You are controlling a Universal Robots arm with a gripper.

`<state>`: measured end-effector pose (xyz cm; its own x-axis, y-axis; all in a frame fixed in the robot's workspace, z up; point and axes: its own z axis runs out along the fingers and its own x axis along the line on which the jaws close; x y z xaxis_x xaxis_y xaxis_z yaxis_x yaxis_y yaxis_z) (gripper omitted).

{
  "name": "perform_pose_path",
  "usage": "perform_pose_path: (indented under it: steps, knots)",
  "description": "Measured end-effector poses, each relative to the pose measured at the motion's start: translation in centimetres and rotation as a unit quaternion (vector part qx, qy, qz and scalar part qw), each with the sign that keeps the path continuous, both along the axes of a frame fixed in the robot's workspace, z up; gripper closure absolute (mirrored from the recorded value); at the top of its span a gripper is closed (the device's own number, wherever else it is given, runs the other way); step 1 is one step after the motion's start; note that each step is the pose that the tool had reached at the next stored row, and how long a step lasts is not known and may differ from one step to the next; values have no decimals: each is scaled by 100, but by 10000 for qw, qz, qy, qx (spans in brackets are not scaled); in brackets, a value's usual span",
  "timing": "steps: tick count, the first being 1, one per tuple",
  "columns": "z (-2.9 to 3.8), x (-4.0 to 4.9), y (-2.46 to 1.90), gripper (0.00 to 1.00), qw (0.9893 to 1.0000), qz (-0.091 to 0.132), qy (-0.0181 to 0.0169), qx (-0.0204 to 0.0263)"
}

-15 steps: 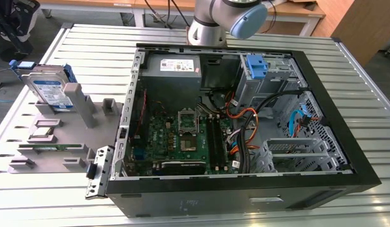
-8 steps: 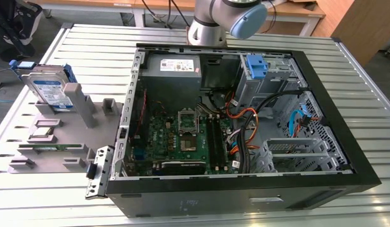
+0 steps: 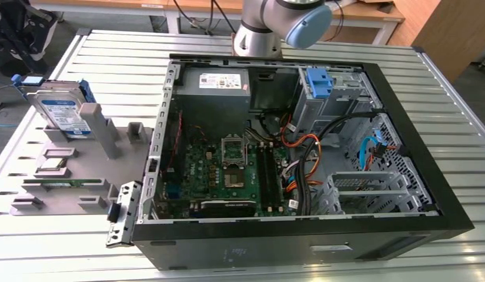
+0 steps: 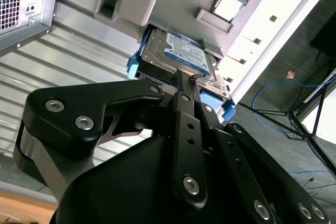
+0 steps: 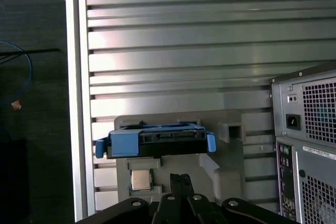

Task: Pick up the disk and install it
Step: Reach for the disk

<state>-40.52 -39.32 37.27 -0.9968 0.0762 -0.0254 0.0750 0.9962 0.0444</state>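
Observation:
The disk (image 3: 66,111) is a silver hard drive with a white-and-blue label in a blue carrier frame. It stands tilted on edge in a grey holder (image 3: 77,170) at the exterior view's left, beside the open computer case (image 3: 160,147). In both wrist views the disk (image 4: 181,53) (image 5: 155,140) lies just beyond my gripper (image 4: 185,75) (image 5: 181,178). The thin fingers are pressed together with nothing between them and stand clear of the disk. The arm's base joint (image 3: 281,23) rises behind the case.
On the grey holder also lie a small square chip (image 3: 56,165) (image 5: 140,179) and a green memory stick (image 3: 66,185). Inside the case a taller blue bracket (image 3: 318,82) sits on the metal cage, with cables beside it. The ribbed metal table (image 3: 109,53) ends close to the holder.

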Motion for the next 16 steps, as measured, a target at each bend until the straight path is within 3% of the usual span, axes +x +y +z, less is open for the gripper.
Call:
perform_pose_path:
  steps: [4, 16]
  knots:
    - [-23, -11, 75, 90, 10000, 0, 0, 0]
    - [-190, -132, 139, 90, 10000, 0, 0, -8]
